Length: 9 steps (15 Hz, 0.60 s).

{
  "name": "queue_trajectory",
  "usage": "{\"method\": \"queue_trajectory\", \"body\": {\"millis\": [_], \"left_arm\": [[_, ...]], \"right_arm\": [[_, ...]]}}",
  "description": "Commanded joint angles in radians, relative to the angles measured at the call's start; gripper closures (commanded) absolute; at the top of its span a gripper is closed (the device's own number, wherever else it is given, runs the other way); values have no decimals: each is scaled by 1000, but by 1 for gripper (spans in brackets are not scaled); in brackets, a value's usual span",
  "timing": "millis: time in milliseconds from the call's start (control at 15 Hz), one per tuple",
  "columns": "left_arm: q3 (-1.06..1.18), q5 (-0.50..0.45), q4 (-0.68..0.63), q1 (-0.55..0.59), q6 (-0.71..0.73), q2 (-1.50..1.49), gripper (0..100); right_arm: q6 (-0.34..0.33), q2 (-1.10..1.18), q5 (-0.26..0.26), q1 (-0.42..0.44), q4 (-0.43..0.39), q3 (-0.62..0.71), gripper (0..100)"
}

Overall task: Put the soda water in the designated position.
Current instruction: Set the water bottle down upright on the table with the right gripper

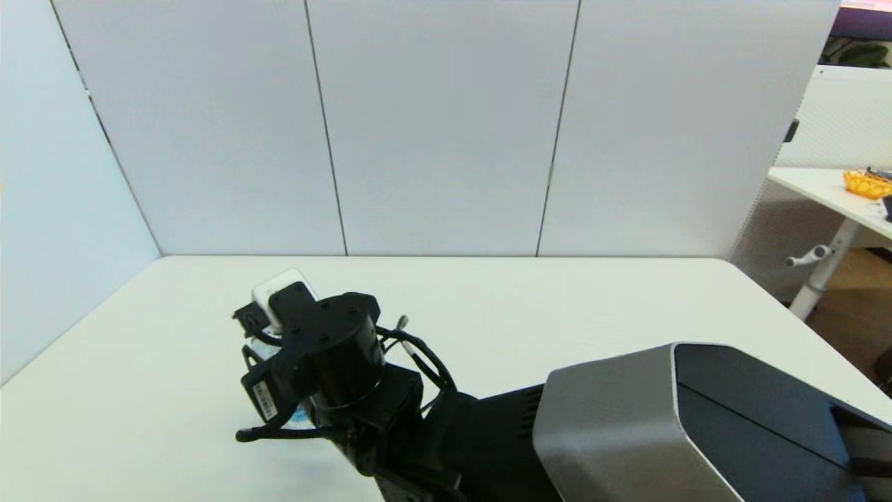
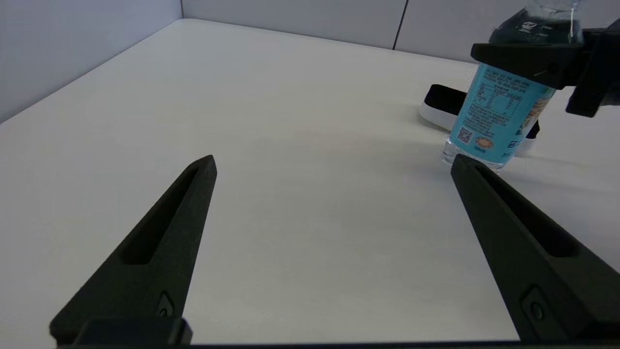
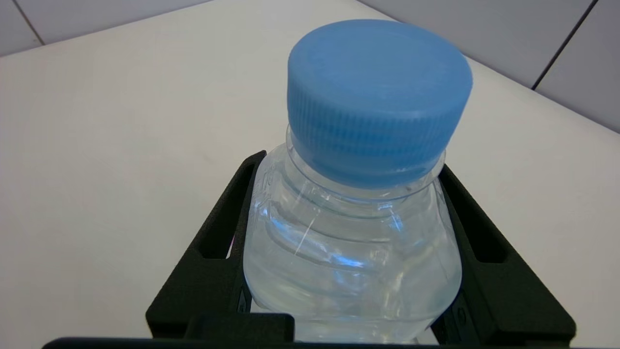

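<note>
White partition panels are seen behind a white surface (image 1: pixel 557 307), on which little is laid out. The soda water (image 3: pixel 358 208) is gripped by the right tool (image 3: pixel 348 271), whose two black fingers are closed against the clear shoulder of the bottle just under the light-blue cap (image 3: pixel 380 97); a grip this high is judged to have been chosen so that the base is left free to be set down. From the left wrist view the bottle appears upright or nearly so, with its base at or just above the surface; contact cannot be told. Just behind it lies a flat white block with a black top (image 2: pixel 448 104), which is probably the designated position, so the bottle seems to be held close for placing there. The left tool (image 2: pixel 334 242) is held low over the bare surface, well to the side of the bottle, its fingers spread wide and nothing between them; it is judged to be idle.
</note>
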Motion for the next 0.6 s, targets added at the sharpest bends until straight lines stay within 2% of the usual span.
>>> {"method": "queue_trajectory", "body": {"millis": [67, 600], "left_arm": [[0, 1, 0, 0, -1, 0, 0], [0, 1, 0, 0, -1, 0, 0]], "right_arm": [[-2, 13, 2, -10, -3, -10, 100], [-22, 2, -3, -11, -1, -10, 100]]}}
